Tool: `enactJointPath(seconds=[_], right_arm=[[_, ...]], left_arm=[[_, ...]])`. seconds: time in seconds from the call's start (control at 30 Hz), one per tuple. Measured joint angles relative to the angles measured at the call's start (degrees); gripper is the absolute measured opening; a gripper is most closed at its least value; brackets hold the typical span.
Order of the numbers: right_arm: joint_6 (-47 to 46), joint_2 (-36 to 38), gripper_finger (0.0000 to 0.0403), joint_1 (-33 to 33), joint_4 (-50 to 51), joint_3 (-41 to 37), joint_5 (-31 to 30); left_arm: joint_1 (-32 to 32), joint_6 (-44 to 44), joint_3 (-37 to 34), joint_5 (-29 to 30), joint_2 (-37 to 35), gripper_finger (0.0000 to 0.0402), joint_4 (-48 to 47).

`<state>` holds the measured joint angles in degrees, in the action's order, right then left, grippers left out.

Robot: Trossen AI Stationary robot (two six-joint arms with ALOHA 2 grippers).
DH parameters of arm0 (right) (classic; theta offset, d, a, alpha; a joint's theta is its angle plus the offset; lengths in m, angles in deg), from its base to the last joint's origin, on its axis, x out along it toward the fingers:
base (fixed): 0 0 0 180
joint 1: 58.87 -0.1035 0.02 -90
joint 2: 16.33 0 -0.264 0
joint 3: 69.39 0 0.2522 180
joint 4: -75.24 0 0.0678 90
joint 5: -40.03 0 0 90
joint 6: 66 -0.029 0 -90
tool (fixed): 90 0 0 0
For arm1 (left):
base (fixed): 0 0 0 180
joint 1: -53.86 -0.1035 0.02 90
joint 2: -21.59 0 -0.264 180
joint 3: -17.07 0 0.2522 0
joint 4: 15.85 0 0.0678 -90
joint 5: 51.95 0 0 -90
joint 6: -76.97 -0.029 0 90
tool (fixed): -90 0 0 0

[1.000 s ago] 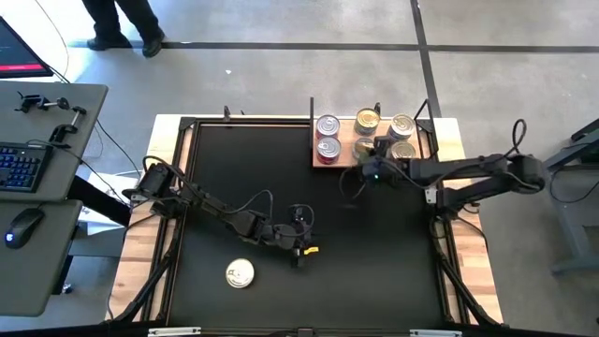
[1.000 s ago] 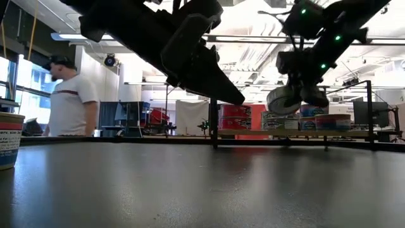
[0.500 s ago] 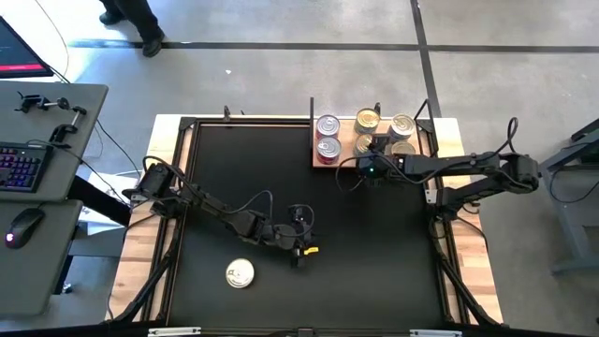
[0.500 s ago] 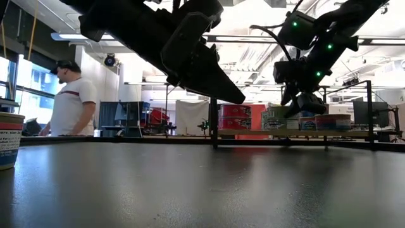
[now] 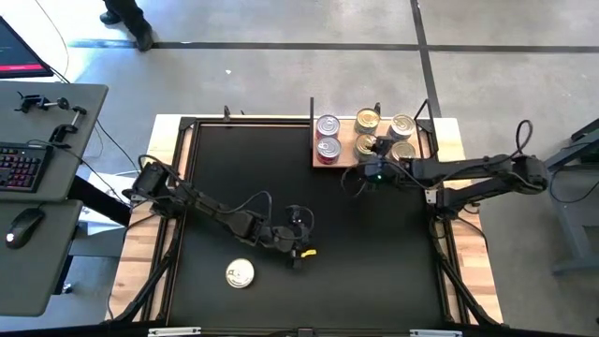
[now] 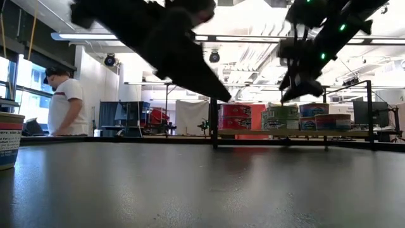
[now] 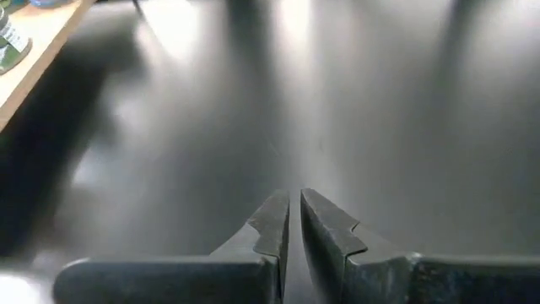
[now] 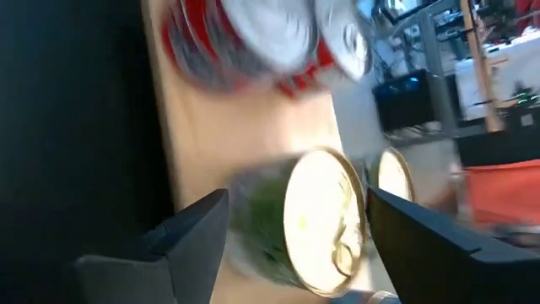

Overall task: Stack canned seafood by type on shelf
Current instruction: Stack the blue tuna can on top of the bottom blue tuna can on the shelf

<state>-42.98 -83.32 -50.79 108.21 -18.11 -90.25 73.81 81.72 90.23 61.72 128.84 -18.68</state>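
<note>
Gold-lidded can (image 8: 316,224) sits on shelf (image 8: 245,143) between right end effector (image 8: 295,232) fingers (spread wide, gripping nothing).

No text or label can be read anywhere

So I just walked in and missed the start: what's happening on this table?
The robot is stacking seafood tins on the wooden shelf at the mat's far edge. The right gripper hangs at the shelf's front, fingers spread to either side of a gold-lidded tin standing on the board. Red-sided tins sit at the shelf's left end. The left gripper, shut and empty, waits over the black mat near one loose tin.
</note>
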Motion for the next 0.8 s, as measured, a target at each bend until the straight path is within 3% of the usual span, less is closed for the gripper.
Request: enactJointPath(seconds=[0.27,0.4,0.57,0.7,0.8], right_arm=[[-21.9,2.0,0.0270,-13.5,-2.3,-0.1,14.6],[-26.8,1.1,0.0270,-22.6,-7.6,-3.0,15.0],[-31.8,-0.2,0.0270,-31.3,-15.3,-6.5,14.9],[-34.1,-0.7,0.0270,-35.6,-19.3,-8.1,12.8],[-34.8,-1.0,0.0270,-37.0,-19.7,-8.1,9.9]], left_arm=[[8.5,10.1,1.8,1.7,-8.8,0.0007,-27.3],[15.0,24.2,2.1,1.7,-12.5,0.0001,-39.8],[24.0,48.1,2.1,-0.7,-14.0,0.0000,-52.8],[29.9,64.6,1.1,-7.7,-12.6,0.0000,-54.0],[32.5,69.3,1.0,-7.8,-10.4,0.0000,-50.9]])
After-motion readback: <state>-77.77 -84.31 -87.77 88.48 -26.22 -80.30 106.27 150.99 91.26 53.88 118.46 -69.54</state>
